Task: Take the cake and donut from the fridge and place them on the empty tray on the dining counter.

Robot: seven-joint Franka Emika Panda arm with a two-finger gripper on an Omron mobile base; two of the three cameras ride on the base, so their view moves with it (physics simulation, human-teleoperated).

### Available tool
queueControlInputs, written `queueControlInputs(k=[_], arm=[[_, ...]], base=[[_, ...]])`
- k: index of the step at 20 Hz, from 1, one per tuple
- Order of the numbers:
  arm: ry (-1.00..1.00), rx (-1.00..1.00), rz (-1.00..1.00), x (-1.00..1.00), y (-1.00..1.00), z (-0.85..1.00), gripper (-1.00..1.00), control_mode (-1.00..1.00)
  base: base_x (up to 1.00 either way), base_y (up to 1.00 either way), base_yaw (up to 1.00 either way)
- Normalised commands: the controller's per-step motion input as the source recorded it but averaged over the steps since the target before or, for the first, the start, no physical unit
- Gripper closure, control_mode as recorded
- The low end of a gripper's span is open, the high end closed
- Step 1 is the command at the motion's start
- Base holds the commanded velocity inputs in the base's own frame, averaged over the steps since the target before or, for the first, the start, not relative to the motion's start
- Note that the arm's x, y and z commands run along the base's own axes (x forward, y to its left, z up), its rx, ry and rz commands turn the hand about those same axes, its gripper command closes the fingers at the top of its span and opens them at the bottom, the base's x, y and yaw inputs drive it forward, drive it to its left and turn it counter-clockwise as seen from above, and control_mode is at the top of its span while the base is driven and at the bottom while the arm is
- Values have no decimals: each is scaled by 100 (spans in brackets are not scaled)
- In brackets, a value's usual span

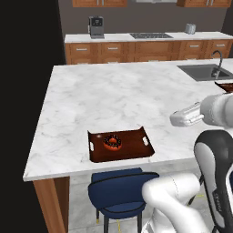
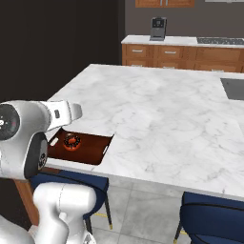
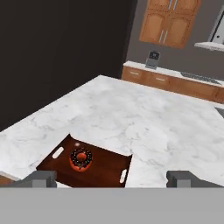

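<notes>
Donut (image 1: 112, 142): lying on tray (image 1: 132, 152), left of middle, near the front edge of dining counter (image 1: 118, 95). Gripper (image 3: 111, 179): hovering above, fingers spread wide, holding nothing. Cake: not yet arriving; advising keeping the bare right half free for it. Showing no legible labels or writing.

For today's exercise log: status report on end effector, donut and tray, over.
End effector open, empty. Donut sits in tray on dining counter. Nothing blocking the tray.
</notes>
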Motion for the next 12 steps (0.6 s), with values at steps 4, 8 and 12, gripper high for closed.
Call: queueControlInputs(k=[4,8,12], arm=[[-9,0,-14,-100,-9,0,-100,-100],[-1,0,-14,-82,0,0,-100,-100],[0,0,-10,-32,0,0,-100,-100]], base=[[0,0,0],[0,0,0],[0,0,0]])
